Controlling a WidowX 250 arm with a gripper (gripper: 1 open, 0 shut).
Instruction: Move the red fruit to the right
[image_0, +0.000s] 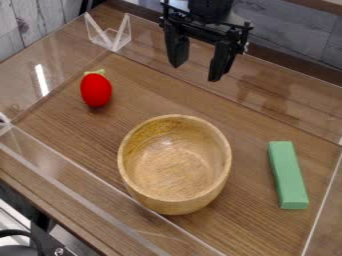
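Wooden bowl (175, 163) nearest. Red fruit (96, 90) rests far left on table (254, 110), yellowish tip up, nearly round. Gripper (198, 58) above, jaws wide, empty.

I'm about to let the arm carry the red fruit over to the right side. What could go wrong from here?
1. The red fruit is round, so it may slip or roll away as the open gripper closes on it.
2. The wooden bowl sits in the middle; a low carry to the right might clip its rim.
3. The fruit lies near the clear wall on the left, so a finger could bump it.
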